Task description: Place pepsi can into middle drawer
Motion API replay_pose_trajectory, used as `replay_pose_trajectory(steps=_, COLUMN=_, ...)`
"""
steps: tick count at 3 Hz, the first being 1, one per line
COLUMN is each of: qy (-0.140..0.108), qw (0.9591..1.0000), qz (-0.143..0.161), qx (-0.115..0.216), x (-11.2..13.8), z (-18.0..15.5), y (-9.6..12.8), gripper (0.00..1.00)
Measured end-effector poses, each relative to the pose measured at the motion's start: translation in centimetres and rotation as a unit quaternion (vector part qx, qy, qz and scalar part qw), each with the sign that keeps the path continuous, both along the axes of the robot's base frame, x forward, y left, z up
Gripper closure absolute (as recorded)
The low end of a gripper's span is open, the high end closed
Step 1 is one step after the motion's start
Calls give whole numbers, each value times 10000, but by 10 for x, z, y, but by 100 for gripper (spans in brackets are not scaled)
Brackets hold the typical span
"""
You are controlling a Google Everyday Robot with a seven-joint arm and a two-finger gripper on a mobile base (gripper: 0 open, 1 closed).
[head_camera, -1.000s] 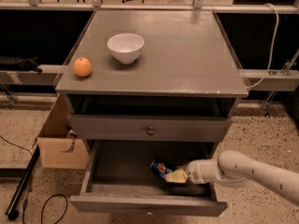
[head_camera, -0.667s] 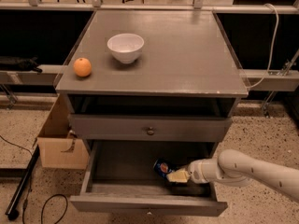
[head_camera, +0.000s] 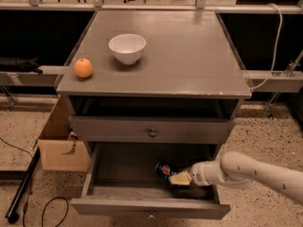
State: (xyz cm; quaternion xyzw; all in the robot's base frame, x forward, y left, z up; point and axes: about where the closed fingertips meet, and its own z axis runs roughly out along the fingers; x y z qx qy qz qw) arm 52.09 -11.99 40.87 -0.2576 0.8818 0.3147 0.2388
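Observation:
The pepsi can [head_camera: 164, 169], blue with a round logo, sits tilted inside the open middle drawer [head_camera: 118, 171], over the right part of its dark floor. My gripper [head_camera: 179, 178] reaches in from the right on a white arm [head_camera: 255, 171]. Its pale fingers are partly open at the can's lower right end. The drawer's front panel [head_camera: 147, 208] is pulled out toward the camera.
Above the open drawer is a shallower closed drawer front with a dark round knob [head_camera: 151, 133]. A white bowl [head_camera: 127, 48] and an orange [head_camera: 83, 68] sit on the grey cabinet top [head_camera: 189, 56]. A cardboard box [head_camera: 61, 148] and a black pole [head_camera: 21, 190] stand at the left.
The gripper and can have shifted very slightly right inside the drawer. Nothing else has moved.

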Motion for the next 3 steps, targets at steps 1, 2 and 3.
replay_pose_trajectory(steps=1, qy=0, qw=10000, qz=0, qx=0, x=0, z=0, y=0, gripper=50)
replay_pose_trajectory(steps=2, qy=0, qw=10000, qz=0, qx=0, x=0, z=0, y=0, gripper=26)
replay_pose_trajectory(steps=3, qy=1, qw=10000, qz=1, qx=1, x=0, z=0, y=0, gripper=0)
